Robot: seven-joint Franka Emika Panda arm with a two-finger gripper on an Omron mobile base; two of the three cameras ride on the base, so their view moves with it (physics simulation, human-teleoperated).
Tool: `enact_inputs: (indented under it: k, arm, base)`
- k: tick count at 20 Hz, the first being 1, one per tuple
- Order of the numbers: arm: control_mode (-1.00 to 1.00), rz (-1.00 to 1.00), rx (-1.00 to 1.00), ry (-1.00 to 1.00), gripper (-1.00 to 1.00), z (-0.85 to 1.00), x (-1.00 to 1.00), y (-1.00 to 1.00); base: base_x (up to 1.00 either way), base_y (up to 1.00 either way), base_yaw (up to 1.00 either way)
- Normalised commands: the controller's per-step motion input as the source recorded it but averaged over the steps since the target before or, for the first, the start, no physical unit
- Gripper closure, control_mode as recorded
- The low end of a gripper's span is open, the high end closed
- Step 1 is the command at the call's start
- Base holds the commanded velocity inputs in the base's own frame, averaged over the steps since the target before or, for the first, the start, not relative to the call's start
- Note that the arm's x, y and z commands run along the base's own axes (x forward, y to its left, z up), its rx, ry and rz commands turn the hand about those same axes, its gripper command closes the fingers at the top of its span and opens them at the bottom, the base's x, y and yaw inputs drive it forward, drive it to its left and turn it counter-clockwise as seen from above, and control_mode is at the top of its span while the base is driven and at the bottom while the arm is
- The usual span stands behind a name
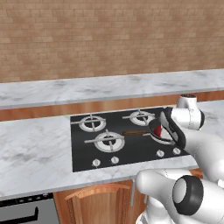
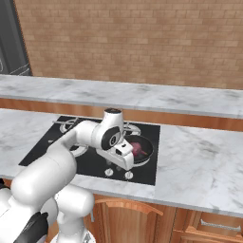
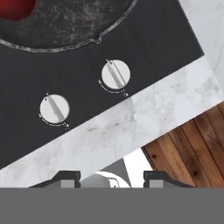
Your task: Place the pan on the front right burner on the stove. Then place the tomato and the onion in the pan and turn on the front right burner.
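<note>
The black pan (image 1: 154,126) sits at the stove's (image 1: 87,144) front right, covering the front right burner; its brown handle (image 1: 135,132) points left. Inside it lie the red tomato (image 1: 158,130) and the maroon onion (image 2: 138,149). In the hand view the pan's rim (image 3: 65,46) and the tomato's edge (image 3: 15,6) fill the top. My gripper (image 3: 111,179) hovers over the stove's front edge, above two white knobs (image 3: 116,73) (image 3: 54,108). Its fingertips (image 3: 65,178) stand apart with nothing between them. My hand (image 2: 121,154) is just in front of the pan.
Three bare burners (image 1: 108,141) lie to the left and behind. Marble counter (image 1: 35,148) flanks the stove, with a raised marble shelf (image 2: 166,97) and brick wall behind. Wooden cabinet doors (image 1: 100,201) are below, and wood floor (image 3: 192,148) shows past the counter edge.
</note>
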Motion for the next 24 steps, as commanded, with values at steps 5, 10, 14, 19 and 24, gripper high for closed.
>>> enact_inputs:
  k: [5,10,14,19,24]
  arm:
    - [-1.0,0.13,0.0,0.1,1.0,-0.33,0.01,-0.22]
    - [-1.0,0.13,0.0,0.12,1.0,-0.39,0.09,-0.19]
    - [-1.0,0.16,0.03,0.07,1.0,-0.33,0.0,-0.01]
    - [-1.0,0.17,0.1,0.03,1.0,-0.21,0.07,0.0]
    - [-1.0,0.17,0.09,0.0,1.0,-0.08,0.17,0.0]
  base:
    - [0.0,0.0,0.0]
    - [0.0,0.0,0.0]
    - [0.0,0.0,0.0]
    - [0.0,0.0,0.0]
    - [0.0,0.0,0.0]
